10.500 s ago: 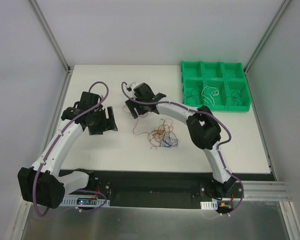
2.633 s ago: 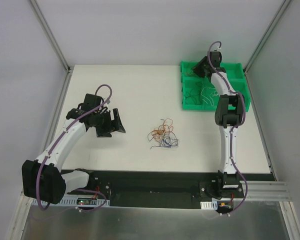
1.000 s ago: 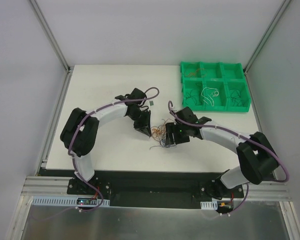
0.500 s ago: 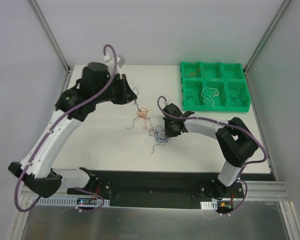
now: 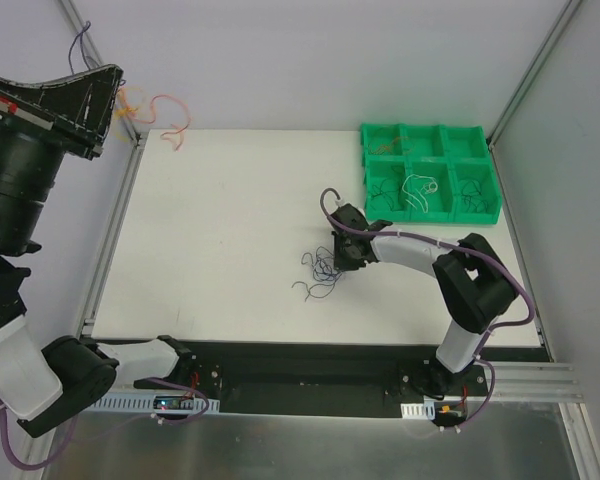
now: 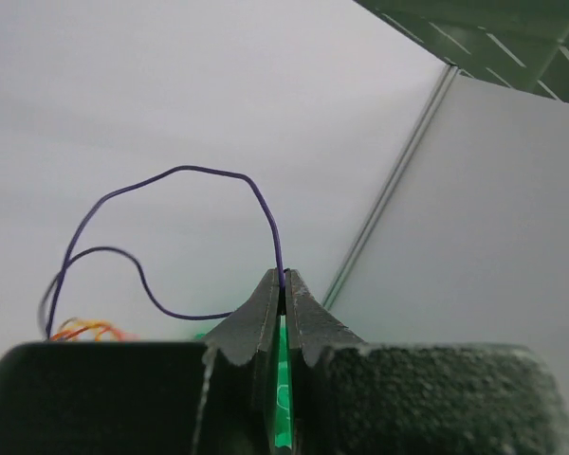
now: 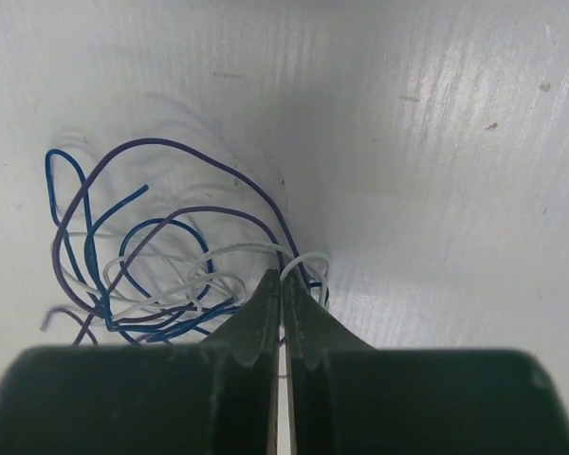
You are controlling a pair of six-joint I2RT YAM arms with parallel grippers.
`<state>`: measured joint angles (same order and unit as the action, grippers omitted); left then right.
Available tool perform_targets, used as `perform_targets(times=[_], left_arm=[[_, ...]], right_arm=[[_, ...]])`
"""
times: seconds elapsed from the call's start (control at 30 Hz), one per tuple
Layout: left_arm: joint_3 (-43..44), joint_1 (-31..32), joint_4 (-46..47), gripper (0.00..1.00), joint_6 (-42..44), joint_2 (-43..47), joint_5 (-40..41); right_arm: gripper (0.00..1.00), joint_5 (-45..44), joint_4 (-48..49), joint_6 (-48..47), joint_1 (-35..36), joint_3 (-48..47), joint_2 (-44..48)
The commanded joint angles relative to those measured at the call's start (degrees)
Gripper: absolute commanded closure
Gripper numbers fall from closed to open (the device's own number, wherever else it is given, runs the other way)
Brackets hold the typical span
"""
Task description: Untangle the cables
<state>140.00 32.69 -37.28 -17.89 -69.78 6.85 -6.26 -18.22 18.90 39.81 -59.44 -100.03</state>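
The cables are in two lots. Orange and red strands (image 5: 152, 104) dangle from my left gripper (image 5: 113, 90), raised high at the far left. In the left wrist view that gripper (image 6: 282, 281) is shut on a thin purple strand (image 6: 175, 172), with the orange strands (image 6: 83, 329) hanging lower left. Blue, purple and white strands (image 5: 318, 272) lie on the table. My right gripper (image 5: 342, 252) is down at their right edge. In the right wrist view its jaws (image 7: 282, 277) are shut, with a white loop (image 7: 302, 260) and a purple strand (image 7: 266, 204) running in at the tips.
A green compartment tray (image 5: 430, 217) stands at the back right, with thin wires in its front compartments. Metal frame posts (image 5: 102, 70) rise at the table's back corners. My raised left arm fills the left edge of the top view.
My left arm has risen up and to the left, pulling the orange and red strands away from the knot. The right gripper has shut and stays down on the blue, purple and white strands.
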Motion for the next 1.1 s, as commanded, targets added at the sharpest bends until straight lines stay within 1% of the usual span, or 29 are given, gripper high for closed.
perform_targets(times=[0.0,0.07,0.1,0.17,0.27,0.3,0.37,0.43,0.5,0.57,0.63,0.8,0.9,0.97,1.0,1.03,1.07], left_arm=[[-8.9,0.4,0.1,1.00,-0.7,-2.2,4.9],[-15.3,0.4,-0.1,1.00,-1.4,-1.9,5.2],[-19.0,0.4,0.0,1.00,-1.7,-1.5,5.5],[-26.5,0.4,-0.1,1.00,-2.1,-0.9,6.7],[-38.7,-0.3,0.1,1.00,-4.0,0.1,6.8],[-42.4,-0.8,0.3,1.00,-4.2,0.1,5.6],[-48.5,-2.1,-0.2,1.00,-5.3,-0.7,2.8],[-54.2,-3.2,-0.1,1.00,-6.4,-1.9,-0.1],[-57.7,-4.1,-0.2,1.00,-6.8,-3.6,-3.2],[-59.8,-5.4,-0.5,1.00,-8.3,-5.2,-6.8],[-62.7,-6.2,-0.3,1.00,-9.4,-6.9,-10.2],[-65.6,-7.0,-0.3,1.00,-9.0,-11.3,-16.2],[-65.4,-7.3,-0.7,1.00,-8.3,-11.8,-18.2],[-64.9,-7.3,-0.6,0.67,-8.2,-10.4,-18.7],[-64.8,-7.3,-0.4,0.55,-8.0,-9.5,-18.8],[-64.7,-7.3,-0.2,0.44,-7.9,-8.4,-18.5],[-64.7,-7.3,0.6,0.37,-7.6,-7.2,-18.3]], right_arm=[[0.99,-0.6,-4.1,-2.4,-0.7,-0.8,0.6],[0.99,1.2,-5.2,-4.0,-0.6,-1.4,2.5],[0.97,2.6,-5.9,-5.3,-0.7,-1.7,3.6],[0.91,8.7,-6.8,-8.6,-0.7,-2.0,6.2],[0.84,10.5,-9.3,-11.2,-0.7,-1.4,10.3],[0.79,10.8,-10.4,-11.9,-1.0,-1.2,11.7],[0.65,11.9,-11.7,-13.1,-1.4,-0.5,13.9],[0.55,13.8,-11.7,-13.4,-2.5,0.5,16.2],[0.49,17.8,-10.7,-13.3,-3.9,1.8,17.5],[0.47,22.8,-8.8,-14.1,-4.7,2.5,18.0],[0.45,26.3,-6.1,-15.5,-4.0,2.8,18.1],[0.42,29.6,-1.7,-15.6,-2.7,2.2,14.9],[0.41,31.3,-1.6,-16.0,-2.0,0.9,10.7],[0.44,31.7,-0.3,-15.3,-1.7,0.8,9.2],[0.48,32.7,0.4,-14.9,-1.7,0.7,8.5],[0.58,33.8,0.3,-14.6,-1.7,0.0,7.7],[0.74,34.6,-0.8,-14.5,-1.6,-1.5,7.1]])
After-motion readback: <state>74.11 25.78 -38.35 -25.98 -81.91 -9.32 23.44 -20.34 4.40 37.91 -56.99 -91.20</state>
